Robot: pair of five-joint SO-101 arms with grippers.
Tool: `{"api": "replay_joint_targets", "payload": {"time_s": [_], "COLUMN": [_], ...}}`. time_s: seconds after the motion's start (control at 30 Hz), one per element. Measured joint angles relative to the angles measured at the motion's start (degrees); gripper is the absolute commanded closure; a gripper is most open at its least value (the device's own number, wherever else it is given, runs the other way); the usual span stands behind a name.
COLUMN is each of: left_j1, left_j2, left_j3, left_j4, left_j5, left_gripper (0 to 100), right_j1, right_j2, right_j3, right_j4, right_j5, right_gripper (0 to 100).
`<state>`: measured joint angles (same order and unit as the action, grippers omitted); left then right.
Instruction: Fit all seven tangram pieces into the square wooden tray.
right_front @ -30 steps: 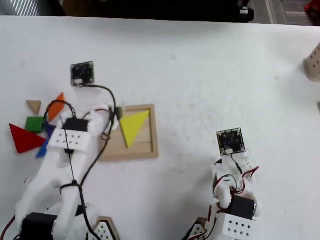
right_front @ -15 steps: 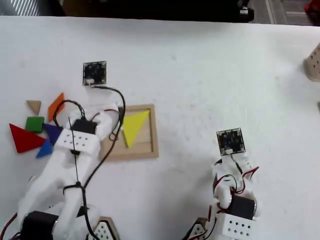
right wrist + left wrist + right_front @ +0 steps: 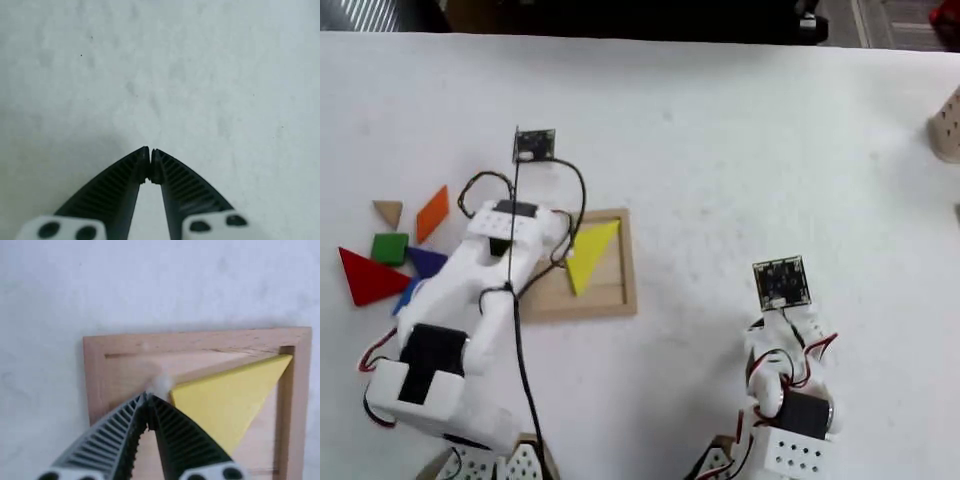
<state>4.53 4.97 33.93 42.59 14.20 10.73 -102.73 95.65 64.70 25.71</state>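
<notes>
**Tray** [image 3: 631, 268] — square, pale wood with a raised rim, lying left of centre in the high view. Its left part is covered by the left arm. The left wrist view adds the grain along the rim [image 3: 195, 338].

**Yellow triangle** [image 3: 586, 256] — large, flat and matte, lying inside the tray with one sharp point in the upper right corner. The left wrist view gives its clean edges [image 3: 230, 400].

**Left gripper** [image 3: 148, 401] — ribbed grey fingers pressed tip to tip with nothing between them, over the tray floor just beside a corner of the yellow triangle.

**Right gripper** [image 3: 150, 155] — ribbed dark fingers closed together and empty, over the bare white counter [image 3: 720, 150].

**Loose pieces** — on the counter at the left of the high view:
- tan triangle [image 3: 388, 211]
- orange parallelogram [image 3: 433, 213]
- green square [image 3: 389, 248]
- purple triangle [image 3: 428, 262]
- red triangle [image 3: 370, 277]
- blue piece [image 3: 408, 295], probably a triangle, part-hidden by the arm
</notes>
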Motion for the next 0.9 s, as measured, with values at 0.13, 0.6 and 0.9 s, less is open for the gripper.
{"api": "replay_joint_targets", "payload": {"time_s": [0.13, 0.6, 0.9], "left_j1": [0.18, 16.53, 9.14], "left_j2": [0.00, 0.00, -12.40], "left_j3": [0.00, 0.26, 8.53], "left_j4": [0.00, 7.30, 4.04], "left_j5": [0.00, -7.74, -8.26], "left_gripper": [98, 98, 98], "right_j1": [0.00, 0.09, 0.09], "right_j2": [0.00, 0.00, 0.00], "right_j3": [0.00, 0.00, 0.00], "right_j4": [0.00, 0.00, 0.00], "right_j5": [0.00, 0.00, 0.00], "right_gripper": [98.1, 98.1, 98.1]}}
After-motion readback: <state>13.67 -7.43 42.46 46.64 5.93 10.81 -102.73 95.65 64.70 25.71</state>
